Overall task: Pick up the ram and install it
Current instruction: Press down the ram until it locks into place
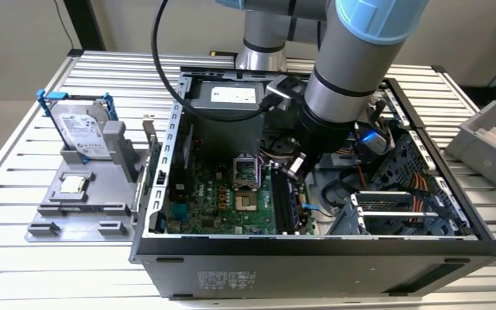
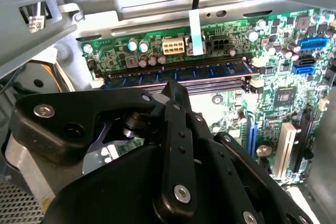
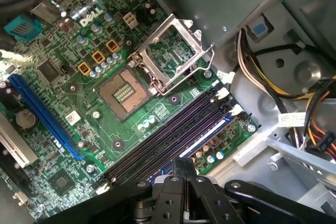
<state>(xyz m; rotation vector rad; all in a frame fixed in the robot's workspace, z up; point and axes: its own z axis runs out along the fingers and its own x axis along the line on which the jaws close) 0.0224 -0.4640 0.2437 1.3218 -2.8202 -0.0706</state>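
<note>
**Q:** Status, starting from the exterior view's left?

**A:** The grey holder (image 1: 75,208) carries the hard drive (image 1: 82,132). In the open case (image 1: 317,258), the ram (image 2: 210,70) lies along the memory slot nearest the board edge, beside the empty black slots (image 3: 157,148).

**Q:** Gripper condition?

**A:** The gripper (image 3: 185,167) sits just over the ram with its fingers pressed together, pinching nothing. The pick-up and placement look done. Whether the ram is fully seated cannot be told.
</note>
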